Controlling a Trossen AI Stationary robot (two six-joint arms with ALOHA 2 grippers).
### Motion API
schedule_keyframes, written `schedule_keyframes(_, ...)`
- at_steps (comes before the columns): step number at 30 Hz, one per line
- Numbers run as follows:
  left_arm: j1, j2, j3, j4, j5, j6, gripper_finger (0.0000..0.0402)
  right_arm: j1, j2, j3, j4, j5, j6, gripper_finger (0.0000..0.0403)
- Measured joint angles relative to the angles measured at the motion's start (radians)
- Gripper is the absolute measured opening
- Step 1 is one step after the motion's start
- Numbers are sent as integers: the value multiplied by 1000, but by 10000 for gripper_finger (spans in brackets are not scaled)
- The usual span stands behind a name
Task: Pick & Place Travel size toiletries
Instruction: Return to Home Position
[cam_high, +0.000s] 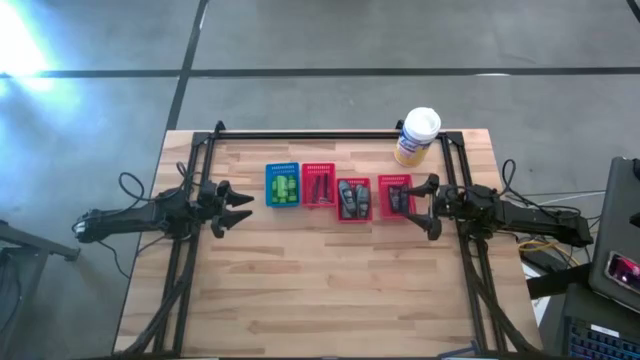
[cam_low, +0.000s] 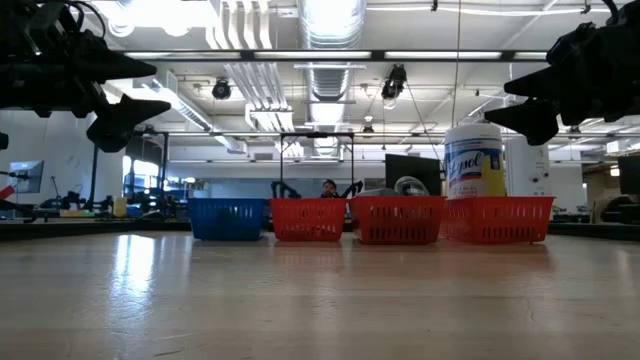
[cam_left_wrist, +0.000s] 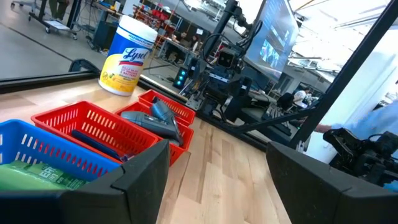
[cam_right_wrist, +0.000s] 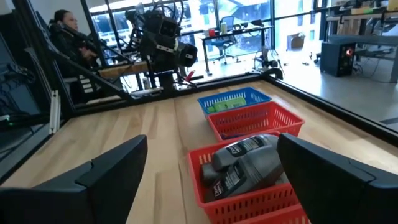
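Observation:
Four small mesh baskets stand in a row on the table. The blue basket (cam_high: 283, 186) holds bright green bottles (cam_high: 284, 188), also seen as green bottles (cam_right_wrist: 231, 103). Three red baskets follow: one (cam_high: 319, 186) with thin dark items, one (cam_high: 353, 199) with dark grey bottles (cam_right_wrist: 249, 158), one (cam_high: 396, 194) with dark tubes. My left gripper (cam_high: 240, 208) hovers open left of the blue basket. My right gripper (cam_high: 424, 207) hovers open just right of the last red basket. Both hang above the table (cam_low: 128, 88) (cam_low: 528, 102).
A large yellow wipes canister with a white lid (cam_high: 417, 136) stands behind the right red basket, near the table's far edge. A black frame (cam_high: 330, 135) runs along the far edge and both sides. Bare wood (cam_high: 320, 290) fills the near half of the table.

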Motion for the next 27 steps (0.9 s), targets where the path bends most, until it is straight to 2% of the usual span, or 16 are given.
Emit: schedule_keyframes(27, 0, 0, 0, 1, 0, 0, 273, 0, 0, 0, -1, -2, 3, 277)
